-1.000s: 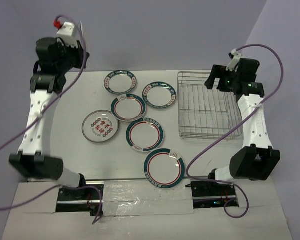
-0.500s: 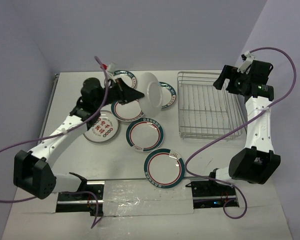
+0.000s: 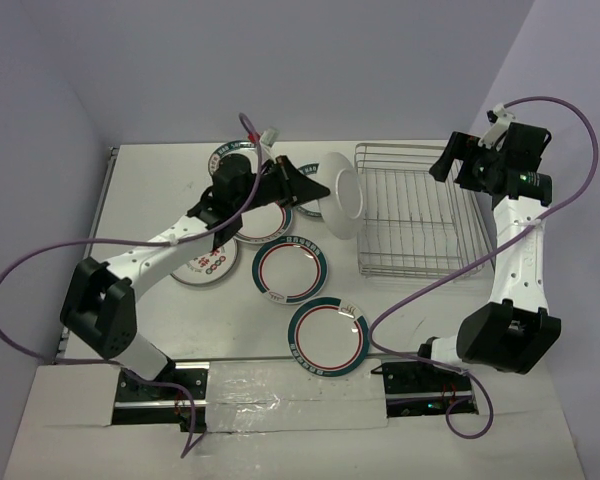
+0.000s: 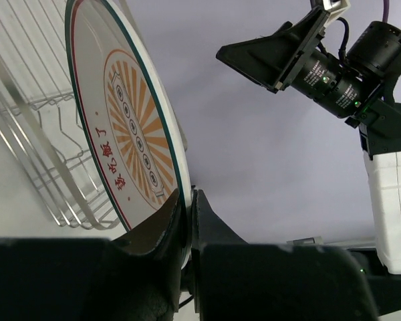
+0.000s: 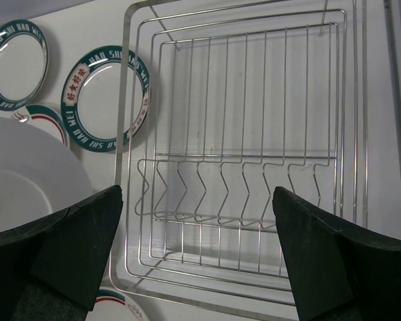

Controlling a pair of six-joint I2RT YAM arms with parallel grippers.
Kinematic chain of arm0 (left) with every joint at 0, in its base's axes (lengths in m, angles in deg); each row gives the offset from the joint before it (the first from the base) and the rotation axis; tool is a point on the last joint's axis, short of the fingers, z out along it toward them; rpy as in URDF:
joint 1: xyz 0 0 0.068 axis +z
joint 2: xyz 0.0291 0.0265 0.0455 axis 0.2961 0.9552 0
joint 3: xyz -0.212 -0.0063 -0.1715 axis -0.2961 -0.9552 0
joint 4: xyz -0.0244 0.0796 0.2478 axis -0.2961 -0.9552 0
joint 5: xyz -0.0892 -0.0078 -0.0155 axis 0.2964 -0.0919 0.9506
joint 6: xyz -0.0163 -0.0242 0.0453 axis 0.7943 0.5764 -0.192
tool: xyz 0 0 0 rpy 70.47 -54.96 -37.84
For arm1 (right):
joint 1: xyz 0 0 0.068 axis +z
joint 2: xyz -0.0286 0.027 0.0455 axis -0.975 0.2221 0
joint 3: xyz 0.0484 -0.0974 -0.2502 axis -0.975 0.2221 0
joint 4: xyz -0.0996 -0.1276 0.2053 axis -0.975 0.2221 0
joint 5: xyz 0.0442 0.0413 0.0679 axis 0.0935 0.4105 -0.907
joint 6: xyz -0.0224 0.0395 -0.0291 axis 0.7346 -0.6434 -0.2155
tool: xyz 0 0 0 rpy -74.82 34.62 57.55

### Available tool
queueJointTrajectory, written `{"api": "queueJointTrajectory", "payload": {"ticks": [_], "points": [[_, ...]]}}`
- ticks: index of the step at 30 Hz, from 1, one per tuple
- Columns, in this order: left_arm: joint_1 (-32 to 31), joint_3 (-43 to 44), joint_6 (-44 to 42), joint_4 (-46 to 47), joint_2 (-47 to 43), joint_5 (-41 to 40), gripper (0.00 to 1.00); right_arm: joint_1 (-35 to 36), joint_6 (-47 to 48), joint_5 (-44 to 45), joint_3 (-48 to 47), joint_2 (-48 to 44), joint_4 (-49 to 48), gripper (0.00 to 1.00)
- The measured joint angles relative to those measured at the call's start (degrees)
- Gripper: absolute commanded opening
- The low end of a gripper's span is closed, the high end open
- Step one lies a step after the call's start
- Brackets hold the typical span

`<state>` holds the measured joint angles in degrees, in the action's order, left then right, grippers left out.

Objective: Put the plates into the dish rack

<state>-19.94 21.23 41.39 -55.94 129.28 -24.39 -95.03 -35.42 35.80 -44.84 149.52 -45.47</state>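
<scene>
Plate [image 4: 130,120] is being clamped upright by left gripper [image 4: 187,204], dish rack [image 3: 420,215] edge just ahead; right gripper [image 3: 452,160] being held spread above.

Lavender walls [image 3: 330,60], white table [image 3: 150,190]

One plate [image 3: 342,196] on edge beside the silver wire dish rack [image 3: 420,215], other plates [image 3: 290,268] flat
</scene>
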Motion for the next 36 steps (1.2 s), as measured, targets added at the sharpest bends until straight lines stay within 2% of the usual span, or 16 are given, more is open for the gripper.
{"api": "queueJointTrajectory", "payload": {"ticks": [8,29,32,36], "points": [[-1.42,6.12,0.44,-0.55,7.06,-0.26,0.00,-0.04,0.04,0.24,-0.09,0.00,0.28,1.00],[-3.61,8.35,1.92,-0.83,16.24,-3.43,0.00,-0.72,0.90,0.46,-0.07,-0.02,0.24,1.00],[-4.26,8.35,2.40,-0.83,17.46,-3.93,0.05,-0.76,0.92,0.46,-0.07,-0.02,0.24,1.00],[-5.09,8.59,3.41,-0.85,19.32,-4.74,0.19,-0.79,0.92,0.44,-0.07,-0.02,0.24,1.00]]}}
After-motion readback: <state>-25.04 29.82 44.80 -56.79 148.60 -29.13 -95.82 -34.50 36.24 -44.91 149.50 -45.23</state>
